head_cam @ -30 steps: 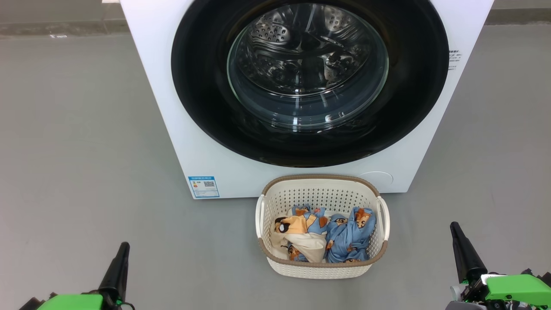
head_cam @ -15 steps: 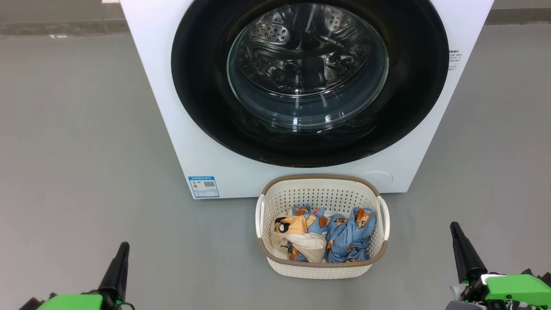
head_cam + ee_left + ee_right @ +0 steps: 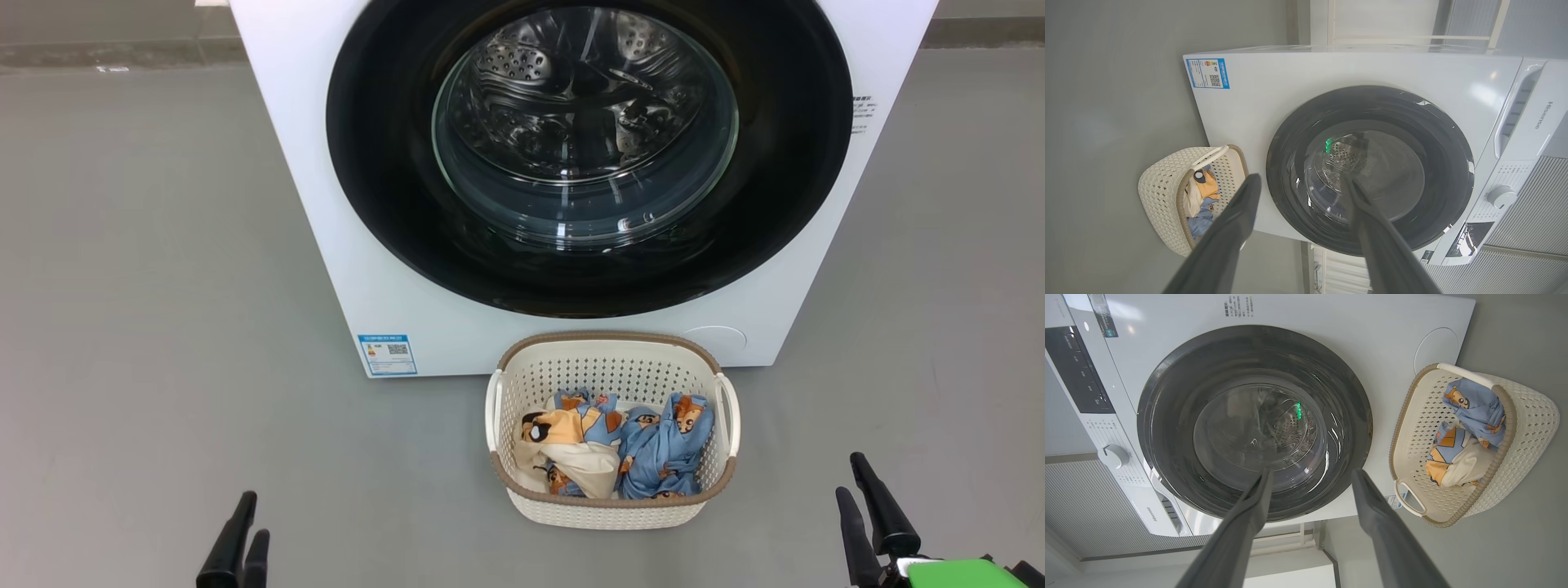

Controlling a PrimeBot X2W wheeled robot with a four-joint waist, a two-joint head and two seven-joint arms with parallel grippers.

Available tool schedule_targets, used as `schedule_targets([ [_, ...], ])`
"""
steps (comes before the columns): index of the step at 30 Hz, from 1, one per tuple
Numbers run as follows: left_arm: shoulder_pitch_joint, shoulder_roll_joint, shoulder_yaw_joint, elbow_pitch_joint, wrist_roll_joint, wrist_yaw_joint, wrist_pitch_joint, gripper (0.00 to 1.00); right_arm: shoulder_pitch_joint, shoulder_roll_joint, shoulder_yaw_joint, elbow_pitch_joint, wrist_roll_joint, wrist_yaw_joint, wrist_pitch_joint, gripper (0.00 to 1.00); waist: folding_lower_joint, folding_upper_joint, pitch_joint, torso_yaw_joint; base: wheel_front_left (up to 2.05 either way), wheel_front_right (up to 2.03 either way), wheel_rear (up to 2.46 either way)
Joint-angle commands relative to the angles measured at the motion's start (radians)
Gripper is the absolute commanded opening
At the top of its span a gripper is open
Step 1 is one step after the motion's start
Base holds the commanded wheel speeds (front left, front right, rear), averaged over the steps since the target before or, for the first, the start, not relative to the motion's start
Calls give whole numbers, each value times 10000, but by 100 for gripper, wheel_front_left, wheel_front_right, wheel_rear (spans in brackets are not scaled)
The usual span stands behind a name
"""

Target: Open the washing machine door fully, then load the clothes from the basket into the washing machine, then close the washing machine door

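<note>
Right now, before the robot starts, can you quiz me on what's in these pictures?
1. True or false: the washing machine door is shut.
2. Where are the clothes? A) in the basket B) inside the drum C) on the floor
3. Fill in: the left gripper and the right gripper are both ___.
Key: 1 true; 2 A; 3 open.

washing machine (image 3: pixel 384 286) top: cut off | blue label (image 3: pixel 387 354) print: too small to read
</note>
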State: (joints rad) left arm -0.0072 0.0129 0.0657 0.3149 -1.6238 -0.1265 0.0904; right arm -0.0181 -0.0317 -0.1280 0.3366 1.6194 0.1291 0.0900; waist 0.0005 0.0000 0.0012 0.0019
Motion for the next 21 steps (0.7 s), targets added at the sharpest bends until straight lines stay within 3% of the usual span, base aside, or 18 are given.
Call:
schedule_targets([
  [1, -266, 170, 3, -369, 210, -14, -113, 100, -205, -95, 93, -265, -174, 1, -96, 100, 4, 0, 7, 5, 0, 0, 0],
  [21, -282, 477, -228, -860, 1549, -18, -682, 100, -393, -455, 546, -205, -1470, 4, -684, 100, -5, 0, 35, 19, 0, 0, 0],
])
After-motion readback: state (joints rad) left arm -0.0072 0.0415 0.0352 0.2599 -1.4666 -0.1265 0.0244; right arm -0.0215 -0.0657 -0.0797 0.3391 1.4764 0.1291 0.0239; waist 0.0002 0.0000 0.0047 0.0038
